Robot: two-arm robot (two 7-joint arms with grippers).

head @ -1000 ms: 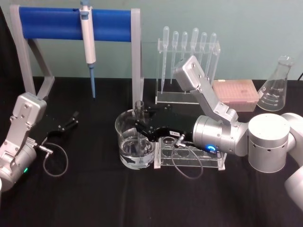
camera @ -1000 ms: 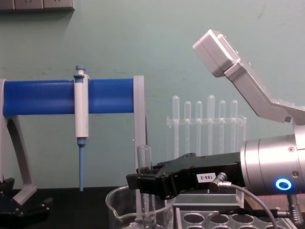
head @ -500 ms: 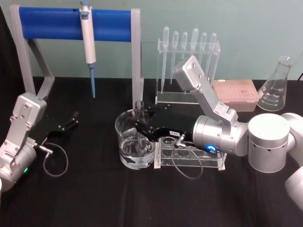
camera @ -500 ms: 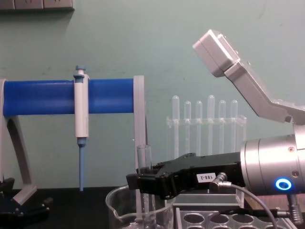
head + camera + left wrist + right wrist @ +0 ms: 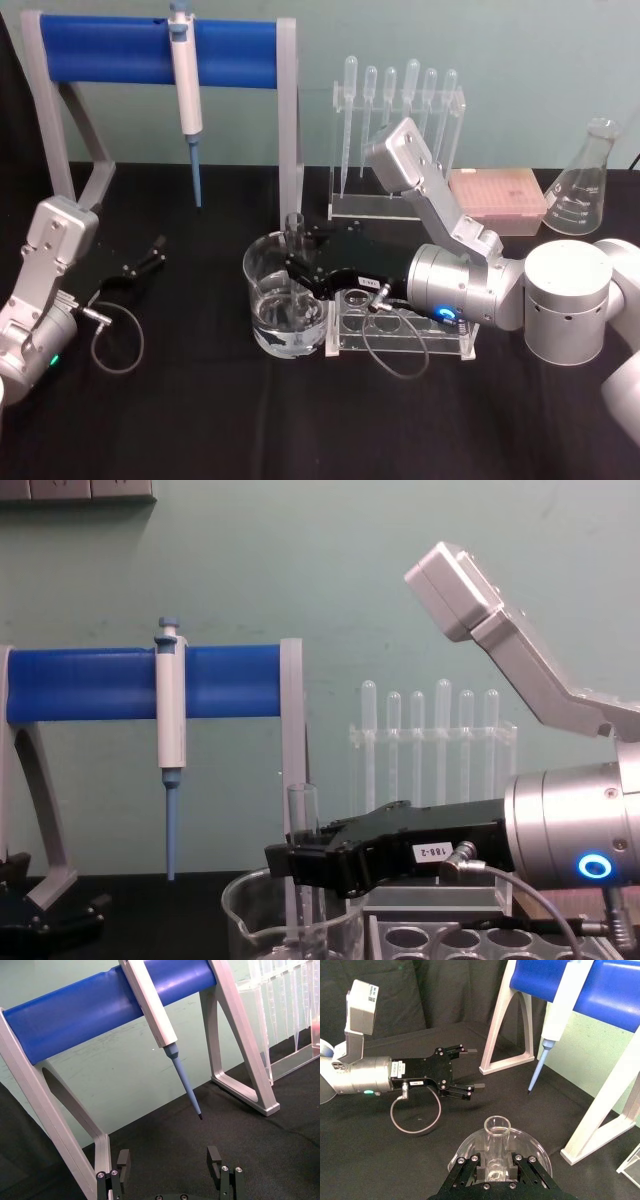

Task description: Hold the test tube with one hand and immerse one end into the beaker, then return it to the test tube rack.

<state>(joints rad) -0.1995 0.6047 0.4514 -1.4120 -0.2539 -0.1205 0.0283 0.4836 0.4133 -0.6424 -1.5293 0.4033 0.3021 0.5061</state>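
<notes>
The right gripper pinches the upright test tube, its bottom in the beaker below (rack under its wrist; left gripper open).

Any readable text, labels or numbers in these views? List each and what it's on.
"188-2": white label on the right hand, which grips the test tube; read from the chest view.
Graduation marks on the conical flask: too small to read.
White labels on the left hand: too small to read.
</notes>
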